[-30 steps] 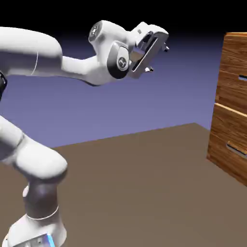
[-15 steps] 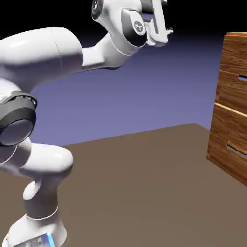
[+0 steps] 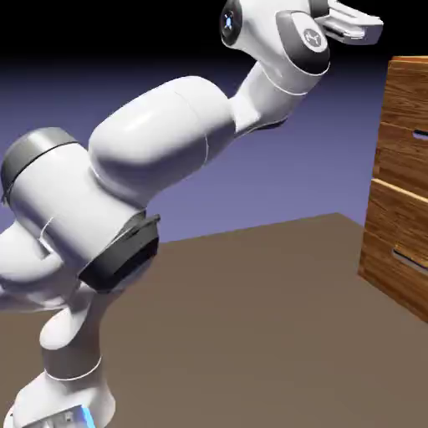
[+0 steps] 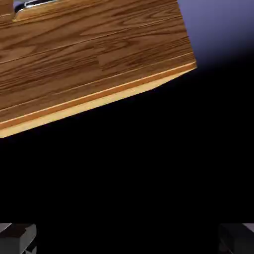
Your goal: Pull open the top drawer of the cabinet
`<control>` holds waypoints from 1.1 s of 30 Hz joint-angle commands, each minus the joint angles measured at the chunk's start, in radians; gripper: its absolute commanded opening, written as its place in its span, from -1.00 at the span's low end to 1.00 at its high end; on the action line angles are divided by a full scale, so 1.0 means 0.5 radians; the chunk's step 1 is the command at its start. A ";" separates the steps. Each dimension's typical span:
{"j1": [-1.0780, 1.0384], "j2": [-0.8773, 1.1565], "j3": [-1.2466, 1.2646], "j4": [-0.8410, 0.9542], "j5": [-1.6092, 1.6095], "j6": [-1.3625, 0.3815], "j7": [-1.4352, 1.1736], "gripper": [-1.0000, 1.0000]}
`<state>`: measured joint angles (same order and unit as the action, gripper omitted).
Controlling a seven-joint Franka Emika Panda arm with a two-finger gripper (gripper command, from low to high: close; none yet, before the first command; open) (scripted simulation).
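In the exterior view the gripper [image 3: 355, 23] was high at the top, level with the cabinet [image 3: 403, 180] top and apart from it to the left; the cabinet stood at the right edge on the brown tabletop [image 3: 251, 334], open air between them. The hand view showed the top drawer [image 4: 89, 54] tilted across the upper frame, its handle [image 4: 34, 5] at the top left corner, and the fingers [image 4: 17, 237] set wide apart, gripping nothing.
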<state>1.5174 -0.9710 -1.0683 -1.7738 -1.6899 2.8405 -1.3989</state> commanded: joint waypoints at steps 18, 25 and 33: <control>1.101 -0.293 -0.782 0.758 -1.236 -0.144 -1.566 0.00; 1.530 -0.408 -1.086 1.053 -1.717 -0.200 -2.175 0.00; 1.837 -0.566 -1.080 1.465 -1.686 -0.122 -2.587 0.00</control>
<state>2.4359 -1.2542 -1.6084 -1.0413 -2.5327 2.7795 -2.6923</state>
